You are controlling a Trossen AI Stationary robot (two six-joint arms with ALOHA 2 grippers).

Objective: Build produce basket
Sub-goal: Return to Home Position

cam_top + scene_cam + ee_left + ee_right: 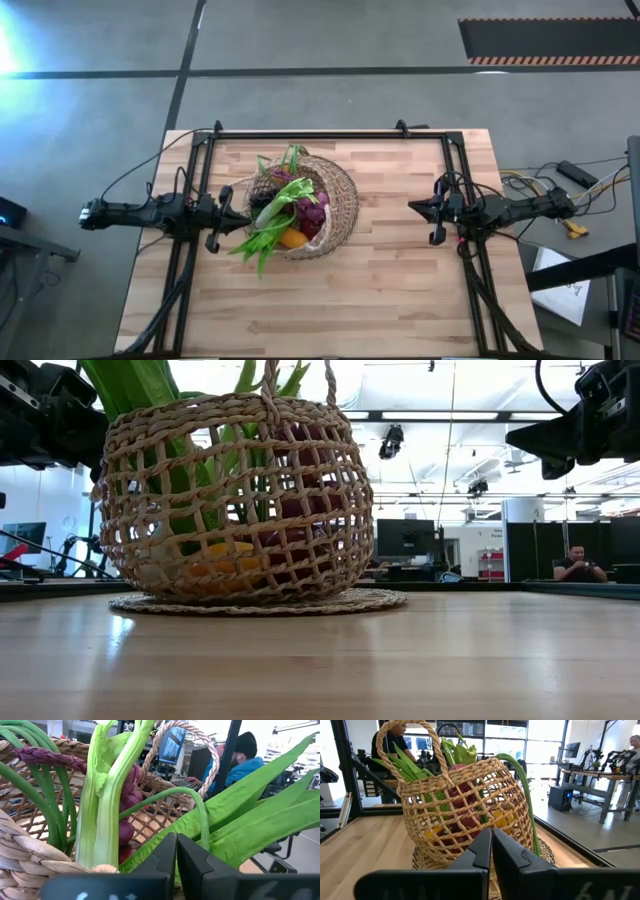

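Note:
The tan wicker basket (pixel 345 190) (pixel 230 500) (pixel 470 795) stands on a round woven mat (pixel 370 601) at the table's middle. It holds a white-green leek (pixel 287 199) (pixel 100 820), long green leaves (pixel 255 243) (pixel 250 815) spilling over its left rim, purple-red bunches (pixel 312 212) and an orange piece (pixel 292 238). My left gripper (pixel 243 217) (pixel 176 855) is shut, just left of the basket beside the overhanging leaves. My right gripper (pixel 412 207) (pixel 491 850) is shut and hovers to the right of the basket, pointing at it.
Bare wooden tabletop (pixel 400 290) lies on the near side and to the right of the basket. A black frame (pixel 330 133) runs along the far edge and both sides. People sit in the room beyond the table (pixel 578 563) (pixel 240 765).

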